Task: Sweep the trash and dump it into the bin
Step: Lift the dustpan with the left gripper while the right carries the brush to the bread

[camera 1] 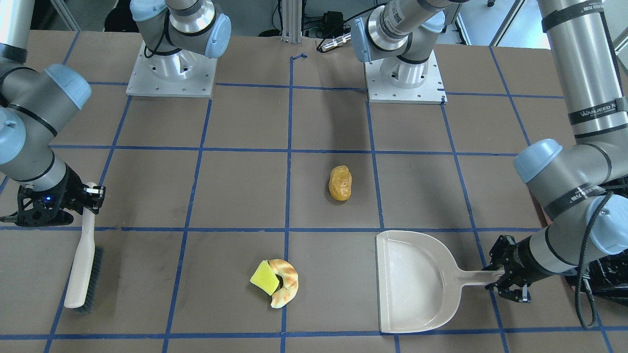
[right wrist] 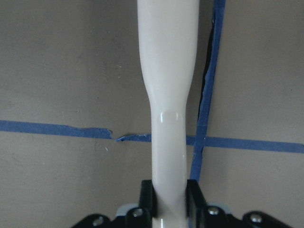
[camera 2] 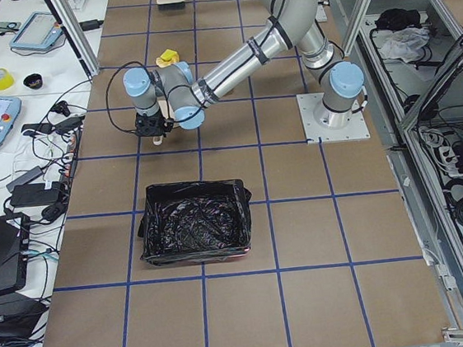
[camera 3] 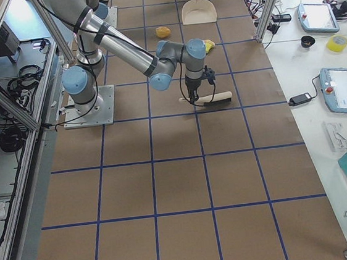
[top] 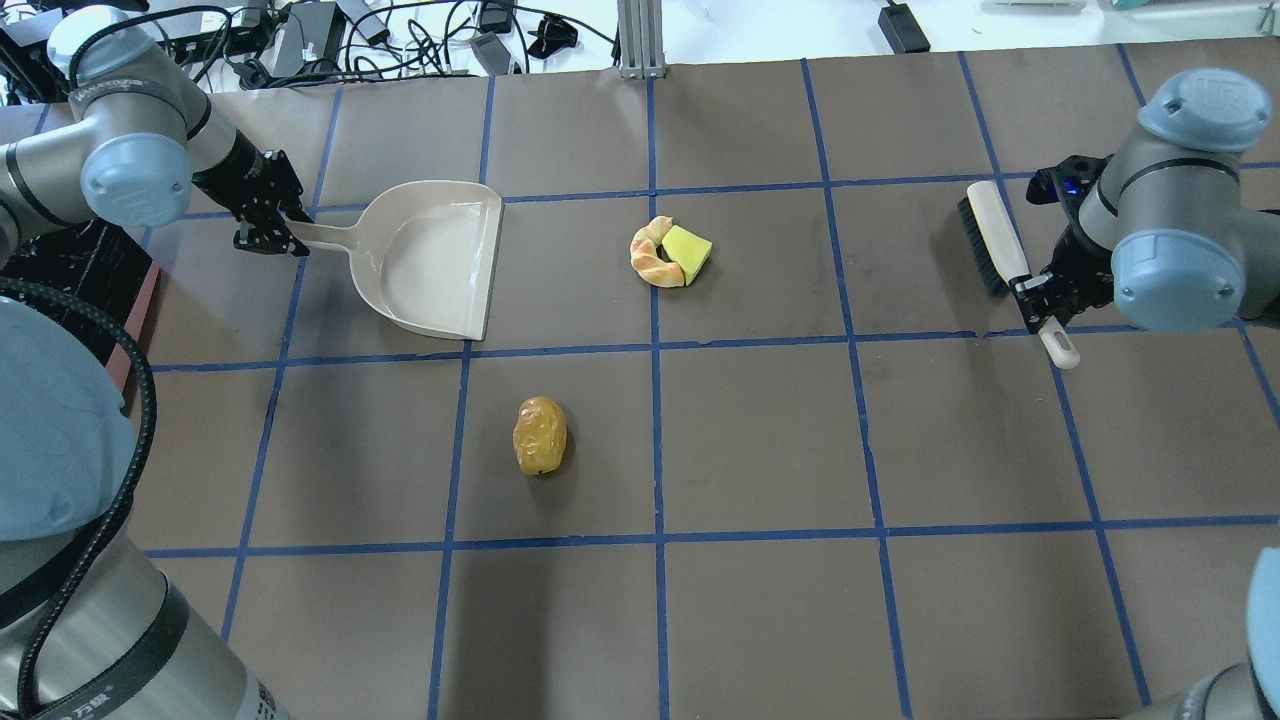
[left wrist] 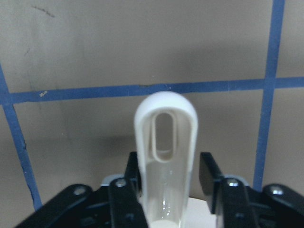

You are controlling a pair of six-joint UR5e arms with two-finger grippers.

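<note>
- In the left wrist view, the dustpan [left wrist: 165, 142] handle fills the middle of the frame. The left pincer [camera 1: 496, 280] is still closing on it, one finger [left wrist: 132, 176] on either side.
- In the front view the pan lies at the lower right with its wide mouth turned toward the frame's left. Judged from this, its lip should stay pressed flat on the surface [camera 1: 235, 186] so nothing slips under.
- The right pincer [camera 1: 93, 193] clamps the brush [camera 1: 81, 264] by the handle at the frame's left edge. The bristles point toward the centre. Whether they touch the surface I cannot tell.
- The sponge wedge [camera 1: 265, 278] and the croissant [camera 1: 287, 289] touch each other at lower centre, between brush and pan but nearer the pan.
- A good stroke would likely start on the brush side of that pair and push in one low, straight line into the mouth.
- The pastry [camera 1: 340, 183] sits apart, higher in the frame, and looks rounded. It may roll, so a slower, separate pass seems wise, perhaps with the pan brought closer.
- The bin [camera 2: 148, 232] stands at the lower centre of the left side view, well apart from the trash. The loaded pan should be carried level to reach it.
</note>
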